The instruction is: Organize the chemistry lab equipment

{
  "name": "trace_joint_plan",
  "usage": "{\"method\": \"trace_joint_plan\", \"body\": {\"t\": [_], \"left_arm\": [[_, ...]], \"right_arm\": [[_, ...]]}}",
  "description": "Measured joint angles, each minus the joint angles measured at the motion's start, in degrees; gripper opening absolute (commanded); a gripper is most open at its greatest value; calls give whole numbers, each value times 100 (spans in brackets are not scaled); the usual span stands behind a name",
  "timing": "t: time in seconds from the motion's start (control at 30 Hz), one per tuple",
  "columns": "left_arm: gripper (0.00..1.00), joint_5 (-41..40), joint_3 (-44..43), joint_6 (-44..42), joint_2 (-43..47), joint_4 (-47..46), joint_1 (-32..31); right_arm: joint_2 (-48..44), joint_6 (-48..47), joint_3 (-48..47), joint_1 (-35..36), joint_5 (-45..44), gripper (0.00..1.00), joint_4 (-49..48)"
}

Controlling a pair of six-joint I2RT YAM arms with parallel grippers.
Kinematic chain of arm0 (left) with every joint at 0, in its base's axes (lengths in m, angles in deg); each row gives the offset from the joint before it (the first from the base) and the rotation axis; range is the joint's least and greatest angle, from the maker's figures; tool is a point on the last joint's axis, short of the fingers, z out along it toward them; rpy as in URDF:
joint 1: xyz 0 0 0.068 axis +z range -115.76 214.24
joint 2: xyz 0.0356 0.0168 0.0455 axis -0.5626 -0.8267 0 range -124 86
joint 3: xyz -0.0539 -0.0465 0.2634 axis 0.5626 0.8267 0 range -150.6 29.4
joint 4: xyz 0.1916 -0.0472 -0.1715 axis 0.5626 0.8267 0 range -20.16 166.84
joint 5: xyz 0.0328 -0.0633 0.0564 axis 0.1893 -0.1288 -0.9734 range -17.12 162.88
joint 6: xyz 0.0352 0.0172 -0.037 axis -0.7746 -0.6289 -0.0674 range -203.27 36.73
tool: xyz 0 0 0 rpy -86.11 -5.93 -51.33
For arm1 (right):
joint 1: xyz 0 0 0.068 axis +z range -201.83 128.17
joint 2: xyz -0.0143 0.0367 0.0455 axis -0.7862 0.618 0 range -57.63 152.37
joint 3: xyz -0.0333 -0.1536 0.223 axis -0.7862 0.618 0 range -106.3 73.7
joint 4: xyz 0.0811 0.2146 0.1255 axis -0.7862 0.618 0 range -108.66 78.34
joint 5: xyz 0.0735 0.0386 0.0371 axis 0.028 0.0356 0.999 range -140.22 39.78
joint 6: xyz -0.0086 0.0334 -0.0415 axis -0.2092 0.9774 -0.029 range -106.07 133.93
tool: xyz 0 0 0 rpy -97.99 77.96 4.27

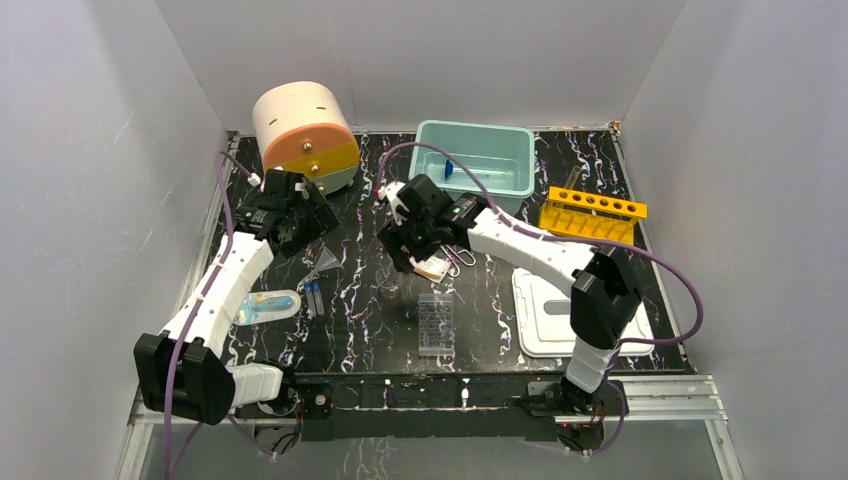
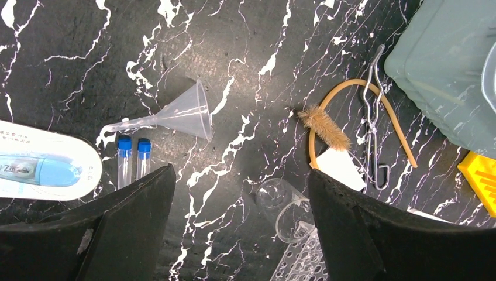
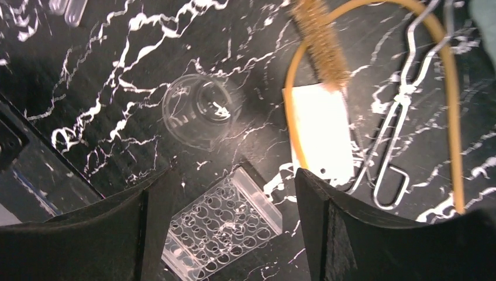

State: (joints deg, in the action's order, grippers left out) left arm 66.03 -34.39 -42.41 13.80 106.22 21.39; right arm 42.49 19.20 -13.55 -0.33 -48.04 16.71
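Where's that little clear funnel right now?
In the top view, the clear funnel lies on its side left of centre, just beyond the two blue-capped tubes.

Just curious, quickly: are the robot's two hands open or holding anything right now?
Left hand: open, holding nothing.
Right hand: open, holding nothing.

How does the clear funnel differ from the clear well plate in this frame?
The funnel is a cone with a thin stem; the well plate is a flat rectangle gridded with wells. The funnel lies tipped on its side; the well plate rests flat. The funnel lies beside the blue-capped tubes; the well plate sits near the little beaker. Both are clear.
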Motion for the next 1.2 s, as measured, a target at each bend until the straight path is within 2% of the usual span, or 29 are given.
{"method": "trace_joint_plan", "body": {"t": [0.23,0.5,0.57,0.7,0.93,1.07,1.2], "left_arm": [[84,-151,116,326,48,122,35],[85,-192,114,570,46,271,476],[85,-186,114,586,46,271,564],[85,-157,114,581,46,267,675],[85,-291,114,586,68,264,715],[85,-424,114,579,116,262,715],[85,-470,114,560,118,260,715]], "right_arm": [[481,-151,61,496,-2,98,-63],[1303,-162,-293,715,-127,99,-59],[1517,-162,-503,721,-232,96,-61],[1812,-164,-828,741,-398,84,-52],[1917,-310,-920,804,-551,76,94],[1917,-413,-920,844,-616,62,179],[1919,-420,-946,863,-658,55,262]]}}
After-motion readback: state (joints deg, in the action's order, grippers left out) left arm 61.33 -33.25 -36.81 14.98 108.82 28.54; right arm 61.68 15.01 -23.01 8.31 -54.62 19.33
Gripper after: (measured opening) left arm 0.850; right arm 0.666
